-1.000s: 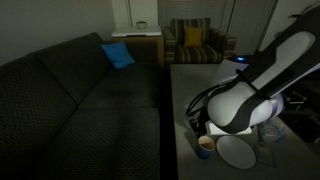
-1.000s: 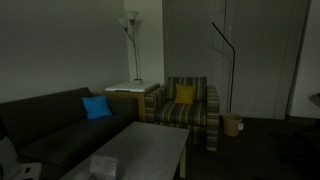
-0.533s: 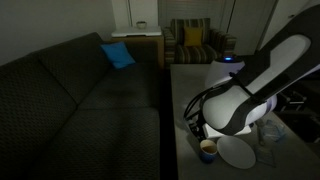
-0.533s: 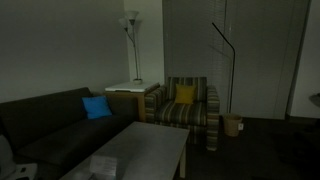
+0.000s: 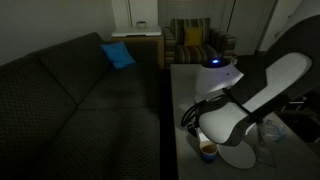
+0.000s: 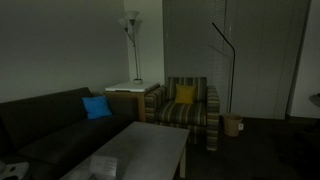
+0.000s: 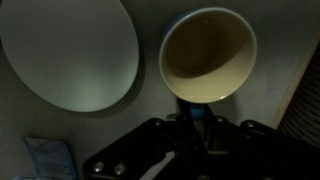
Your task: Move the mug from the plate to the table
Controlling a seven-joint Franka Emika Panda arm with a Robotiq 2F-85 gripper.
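Mug (image 5: 207, 150): off the plate (image 5: 238, 156), just left of it at the near end of the table (image 5: 182, 85), handle pinched in the closed gripper (image 7: 190, 112); possibly not yet grounded, so early release could tip it against the plate.

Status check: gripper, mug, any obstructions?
Gripper shut on mug at its handle. Mug beside plate, not on it; touching table or not, cannot tell. A packet lies near plate, out of the way.
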